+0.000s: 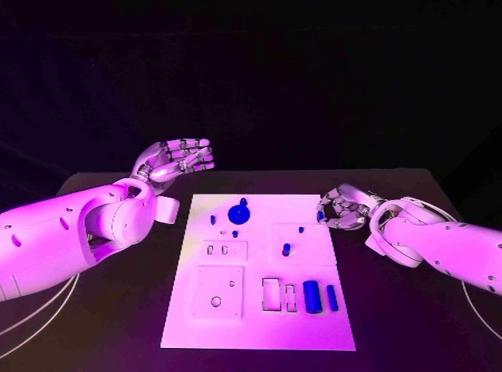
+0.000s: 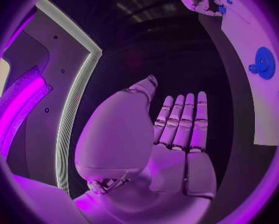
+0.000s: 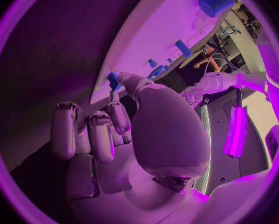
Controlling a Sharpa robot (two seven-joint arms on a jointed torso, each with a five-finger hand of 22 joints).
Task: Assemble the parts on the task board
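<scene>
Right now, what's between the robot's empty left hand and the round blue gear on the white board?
Head view: bare black table and white board between left hand and gear.

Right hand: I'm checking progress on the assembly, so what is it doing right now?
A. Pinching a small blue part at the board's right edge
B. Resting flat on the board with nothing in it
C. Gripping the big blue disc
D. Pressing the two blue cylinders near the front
A: the right hand pinches a small blue part in its fingers beside the white board; the left hand is open.
</scene>
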